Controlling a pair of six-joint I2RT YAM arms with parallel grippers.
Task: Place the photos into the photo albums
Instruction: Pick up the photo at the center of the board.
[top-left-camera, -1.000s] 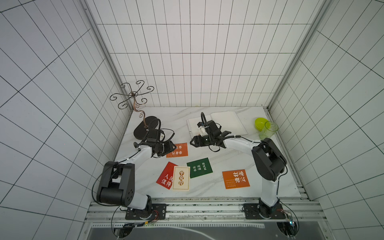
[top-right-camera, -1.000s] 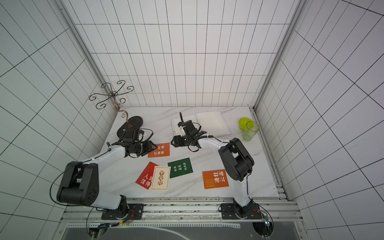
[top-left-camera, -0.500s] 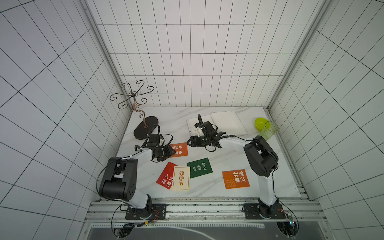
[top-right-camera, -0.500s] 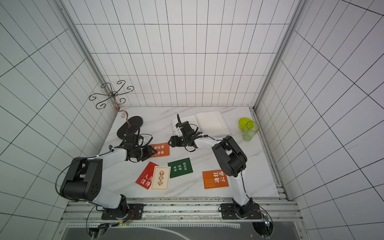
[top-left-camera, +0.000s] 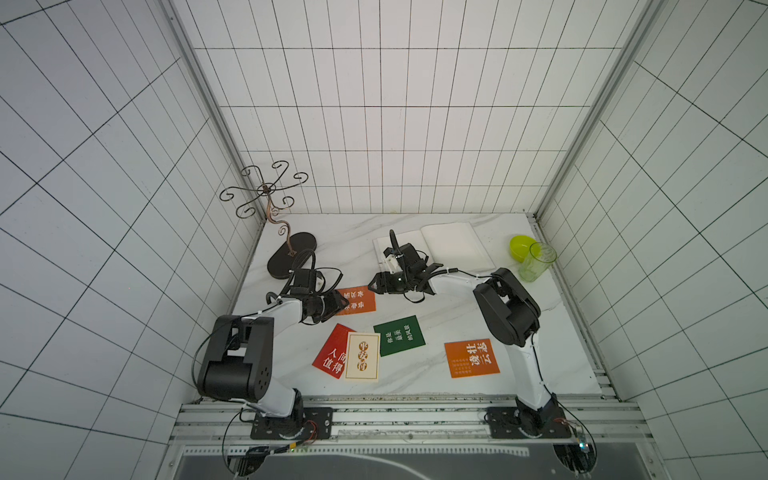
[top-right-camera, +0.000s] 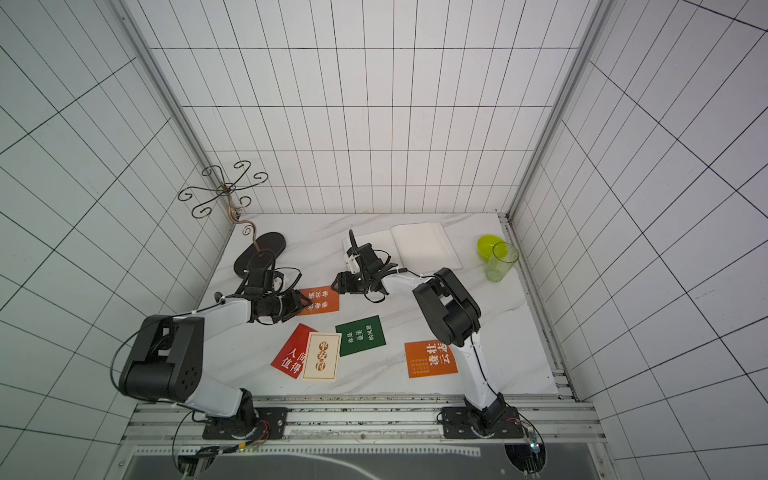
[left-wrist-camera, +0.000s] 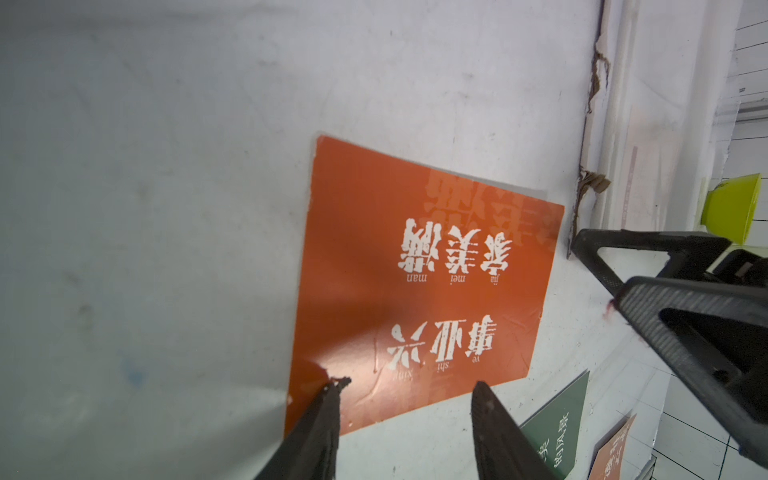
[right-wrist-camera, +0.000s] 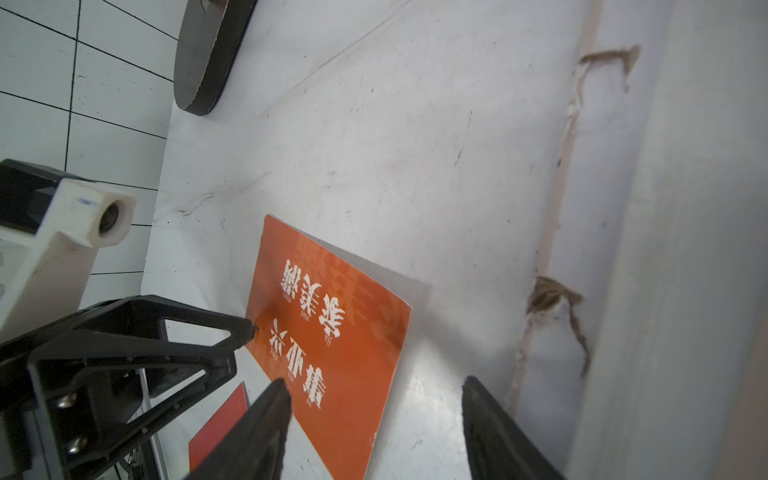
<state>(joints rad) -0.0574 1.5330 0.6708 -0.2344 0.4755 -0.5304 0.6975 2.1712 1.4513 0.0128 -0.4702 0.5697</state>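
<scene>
Everywhere white: marbled tabletop (top-left-camera: 349, 253), black-gridded tile walls (top-left-camera: 395, 145).

Bright, even white light, soft shadows, wide-angle bowing at top-view edges, glare patch on the orange card (left-wrist-camera: 419, 291).

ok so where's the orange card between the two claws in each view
both top views: orange card left of table centre, between left claw and right claw
left wrist: right ahead of the open left claw
right wrist: just ahead of the open right claw
shared landmark: the open book, beyond the card
</scene>
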